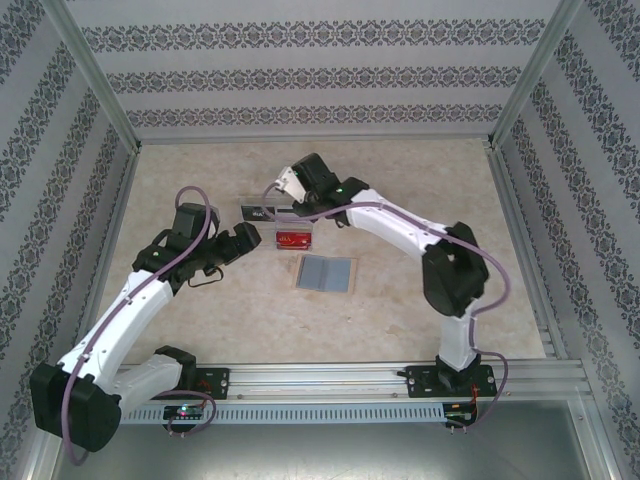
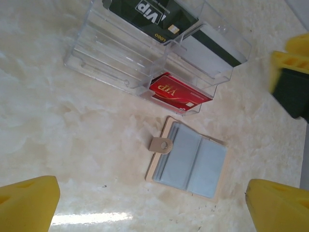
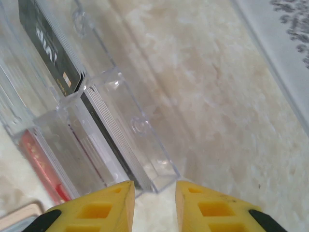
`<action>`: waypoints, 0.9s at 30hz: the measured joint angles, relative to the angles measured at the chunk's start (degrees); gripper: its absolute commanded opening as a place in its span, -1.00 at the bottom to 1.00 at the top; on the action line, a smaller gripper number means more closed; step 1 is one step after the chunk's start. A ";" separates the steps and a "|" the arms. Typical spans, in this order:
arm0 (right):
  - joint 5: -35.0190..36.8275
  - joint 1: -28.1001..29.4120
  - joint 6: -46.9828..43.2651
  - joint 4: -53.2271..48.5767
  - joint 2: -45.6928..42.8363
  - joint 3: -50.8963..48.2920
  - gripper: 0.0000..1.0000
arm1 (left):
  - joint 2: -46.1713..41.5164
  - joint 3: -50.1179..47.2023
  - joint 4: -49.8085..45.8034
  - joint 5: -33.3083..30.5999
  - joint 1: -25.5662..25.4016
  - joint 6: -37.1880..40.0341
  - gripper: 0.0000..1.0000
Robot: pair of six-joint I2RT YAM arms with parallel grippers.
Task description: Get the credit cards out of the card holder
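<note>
Over table (image 1: 400,320), centre frame: poised with left gripper (image 2: 152,203) spread wide for credit cards (image 2: 193,162) in card holder (image 2: 161,144). Holds right gripper (image 3: 154,203) slightly parted, empty.

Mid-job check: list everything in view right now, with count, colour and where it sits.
card holder: one, tan, lying open on the table
plastic sleeves: two showing, blue-grey, side by side in the open holder
clear tray: one, transparent, just past the holder
black card: one, in the tray
red card: one, in the tray compartment nearest the holder
grey-and-dark card: one, in the tray
table: one, marbled beige
left gripper: open wide, empty, left of the holder
right gripper: slightly open, empty, at the tray's corner
</note>
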 measured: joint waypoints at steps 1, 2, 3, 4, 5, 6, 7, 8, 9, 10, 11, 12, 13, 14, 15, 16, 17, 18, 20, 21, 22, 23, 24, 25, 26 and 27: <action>0.13 -0.17 2.80 0.72 -2.51 -2.23 -0.40 | 0.31 0.00 0.26 0.52 -0.02 0.22 0.89; 0.13 -0.39 5.40 1.42 -4.81 -4.24 -0.40 | 0.52 0.00 0.46 0.94 -0.02 0.42 0.86; 0.11 -0.72 8.17 1.75 -7.17 -6.14 -0.39 | 0.72 0.00 0.74 1.38 -0.02 0.61 0.82; 0.11 -0.98 10.82 2.23 -9.31 -7.91 -0.38 | 0.90 -0.09 1.25 1.92 -0.02 0.87 0.78; 0.09 -1.33 13.03 2.54 -11.10 -9.44 -0.38 | 1.03 -0.28 1.84 2.45 -0.02 1.18 0.75; 0.07 -1.64 15.65 2.82 -13.00 -11.19 -0.38 | 1.09 -0.68 2.60 3.06 -0.02 1.51 0.69; 0.02 -1.90 18.12 2.84 -14.73 -12.87 -0.39 | 1.20 -1.11 3.30 3.67 -0.04 1.84 0.66; -0.13 -2.21 20.26 2.89 -16.11 -14.34 -0.39 | 1.36 -1.55 4.02 4.09 -0.07 2.12 0.63; -0.24 -2.34 22.47 2.93 -17.38 -15.89 -0.39 | 1.64 -2.03 4.63 4.48 -0.17 2.36 0.59; -0.55 -2.51 24.59 3.06 -18.51 -17.46 -0.40 | 1.99 -2.49 5.42 4.85 -0.33 2.73 0.57; -0.94 -2.60 26.38 3.17 -19.45 -18.99 -0.41 | 2.38 -2.82 5.97 5.07 -0.52 2.97 0.56; -1.40 -2.58 28.39 3.26 -20.44 -20.76 -0.44 | 2.84 -3.19 6.73 5.25 -0.87 3.17 0.55; -1.84 -2.58 30.29 3.21 -21.27 -22.38 -0.44 | 3.26 -3.48 7.34 5.29 -1.25 3.23 0.52; -2.21 -2.58 31.98 3.23 -21.90 -23.78 -0.44 | 3.58 -3.76 8.11 5.38 -1.70 3.39 0.50; -2.73 -2.58 33.83 3.30 -22.58 -25.42 -0.45 | 3.91 -4.13 9.05 5.42 -2.32 3.48 0.49; -3.32 -2.58 35.47 3.41 -23.23 -27.04 -0.45 | 4.11 -4.44 9.75 5.33 -2.91 3.61 0.47; -3.72 -2.58 36.96 3.72 -23.80 -28.65 -0.45 | 4.24 -4.66 10.19 5.27 -3.45 3.80 0.46; -4.09 -2.58 38.56 4.13 -24.44 -30.40 -0.45 | 4.33 -4.98 10.82 5.20 -4.09 4.02 0.44; -4.50 -2.58 41.16 4.52 -25.29 -33.11 -0.45 | 4.59 -5.27 11.39 4.94 -5.31 4.37 0.38; -4.52 -2.58 42.49 4.70 -25.66 -34.34 -0.46 | 4.76 -5.33 11.65 4.81 -6.01 4.68 0.37; -4.52 -2.58 44.02 4.70 -26.03 -35.63 -0.46 | 4.83 -5.33 11.72 4.55 -6.71 4.92 0.37; -4.52 -2.58 45.07 4.70 -26.29 -36.52 -0.46 | 4.83 -5.33 11.74 4.26 -7.45 5.01 0.37; -4.48 -2.58 46.25 4.70 -26.62 -37.57 -0.46 | 4.81 -5.33 11.80 3.82 -8.31 5.18 0.37; -4.46 -2.58 47.43 4.68 -27.06 -38.64 -0.46 | 4.81 -5.35 11.91 3.34 -9.20 5.38 0.37; -4.44 -2.58 48.59 4.61 -27.61 -39.76 -0.46 | 4.79 -5.55 12.26 2.82 -10.29 5.70 0.37; -4.42 -2.58 49.24 4.74 -28.06 -40.61 -0.45 | 4.76 -5.81 12.59 2.34 -11.10 5.97 0.37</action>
